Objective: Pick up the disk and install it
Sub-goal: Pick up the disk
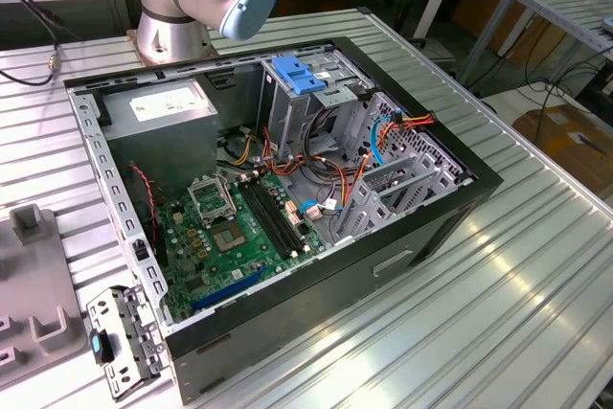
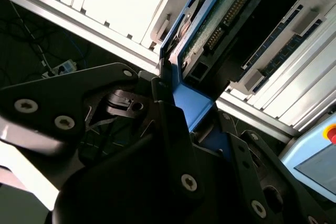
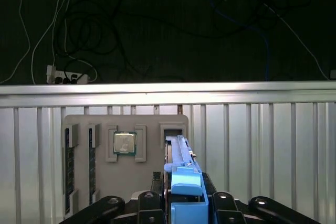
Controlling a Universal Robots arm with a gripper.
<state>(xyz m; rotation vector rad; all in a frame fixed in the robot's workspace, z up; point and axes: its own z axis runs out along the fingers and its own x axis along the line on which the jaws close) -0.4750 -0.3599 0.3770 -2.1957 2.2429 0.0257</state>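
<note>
The disk [image 3: 181, 156] stands on edge at a slot of a grey parts tray [image 3: 152, 171], its blue side rail facing the camera. In the second wrist view the disk [image 2: 210, 19] shows its green circuit board and that blue rail. My gripper [image 3: 186, 203] has its black fingers pressed against both sides of the rail, shut on the disk; the second wrist view shows the gripper [image 2: 197, 124] clamped on the same blue rail. The open computer case [image 1: 287, 189] lies on the ribbed metal table in the exterior view.
On the tray sit a processor chip [image 3: 125, 142] and memory sticks [image 3: 67, 166]. Inside the case are a drive cage [image 1: 306, 112] with a blue latch [image 1: 299, 74], a grey power supply [image 1: 158, 112] and loose cables. A metal bracket [image 1: 120, 337] lies beside the case.
</note>
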